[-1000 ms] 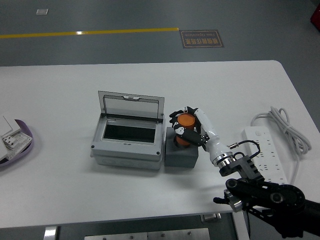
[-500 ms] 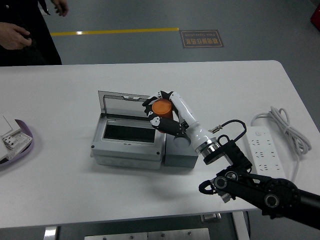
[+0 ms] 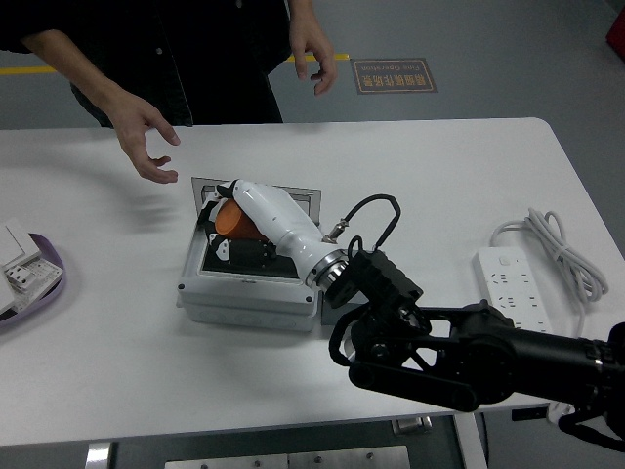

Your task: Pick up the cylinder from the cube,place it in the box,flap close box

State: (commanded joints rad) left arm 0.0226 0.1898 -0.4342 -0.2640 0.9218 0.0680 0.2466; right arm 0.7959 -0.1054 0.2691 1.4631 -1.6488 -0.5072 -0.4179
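Note:
An orange cylinder (image 3: pixel 232 222) is held in my right hand (image 3: pixel 227 227), whose white and black fingers are curled around it above the left part of the open grey box (image 3: pixel 244 291). The box's clear lid stands up at the back, mostly hidden behind my hand. My black right arm (image 3: pixel 459 352) reaches in from the lower right and covers the dark grey cube, of which only a sliver shows by the box's right side. My left arm is out of sight.
A person in black stands at the far side; one hand (image 3: pixel 146 147) hovers over the table just left of the box's back left corner, the other (image 3: pixel 312 54) is raised. A white power strip (image 3: pixel 518 293) with its cable lies at the right. A purple and white object (image 3: pixel 24 274) sits at the left edge.
My right hand has carried the orange cylinder left from above the cube to over the box's opening. The person has stepped up to the far side with both hands out.

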